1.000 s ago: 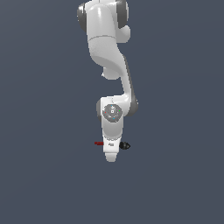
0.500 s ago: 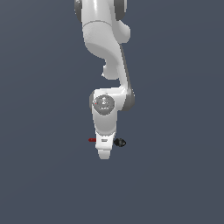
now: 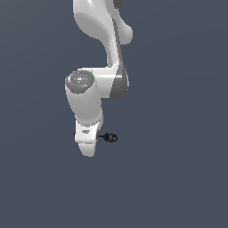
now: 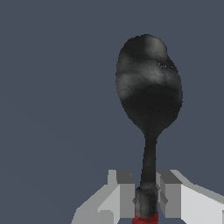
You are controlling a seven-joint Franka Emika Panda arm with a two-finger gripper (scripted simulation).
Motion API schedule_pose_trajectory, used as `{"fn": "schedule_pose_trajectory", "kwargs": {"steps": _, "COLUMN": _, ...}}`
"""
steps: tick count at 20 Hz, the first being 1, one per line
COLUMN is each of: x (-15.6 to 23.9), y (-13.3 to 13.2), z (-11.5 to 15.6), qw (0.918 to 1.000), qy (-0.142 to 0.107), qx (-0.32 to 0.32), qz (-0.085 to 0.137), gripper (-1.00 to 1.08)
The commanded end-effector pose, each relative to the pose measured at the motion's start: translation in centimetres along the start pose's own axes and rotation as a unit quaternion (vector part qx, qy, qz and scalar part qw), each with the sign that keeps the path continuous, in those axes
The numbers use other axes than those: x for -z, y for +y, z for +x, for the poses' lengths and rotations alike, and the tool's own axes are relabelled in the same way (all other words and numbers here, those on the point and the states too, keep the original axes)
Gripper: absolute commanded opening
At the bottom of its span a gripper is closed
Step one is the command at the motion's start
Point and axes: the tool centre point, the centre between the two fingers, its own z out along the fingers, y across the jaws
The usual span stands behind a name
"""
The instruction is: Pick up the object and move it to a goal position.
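One arm [image 3: 100,53] reaches down from the top of the exterior view, its white wrist and gripper [image 3: 87,144] pointing downward over a plain grey-blue ground. The tool [image 3: 109,138] lies crosswise at the gripper: its black shaft and rounded black head stick out toward the exterior view's right, and a speck of red handle shows at the opposite edge of the gripper, toward the exterior view's left. Most of the handle is hidden behind the gripper body.

In the wrist view the gripper [image 4: 146,197] has its jaws drawn in on the tool [image 4: 148,94], one grey pad [image 4: 125,194] on each side of the shaft, just above the point where the red handle begins. Both pads appear to touch the shaft, pinching it. The shaft runs straight out from between them and widens into a glossy, spoon-like oval head with pale streaks across it.
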Motion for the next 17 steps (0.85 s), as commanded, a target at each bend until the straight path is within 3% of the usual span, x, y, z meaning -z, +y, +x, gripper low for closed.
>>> {"fn": "schedule_pose_trajectory", "kwargs": {"steps": 1, "x": 2.2, "y": 0.2, "z": -1.2, "qw": 1.0000, "qy": 0.000, "qx": 0.001, "qz": 0.000, "gripper": -1.00}}
{"fn": "schedule_pose_trajectory", "kwargs": {"steps": 9, "x": 6.0, "y": 0.9, "z": -3.4, "qw": 1.0000, "qy": 0.000, "qx": 0.000, "qz": 0.000, "gripper": -1.00}}
{"fn": "schedule_pose_trajectory", "kwargs": {"steps": 17, "x": 6.2, "y": 1.1, "z": -3.6, "qw": 1.0000, "qy": 0.000, "qx": 0.000, "qz": 0.000, "gripper": -1.00}}
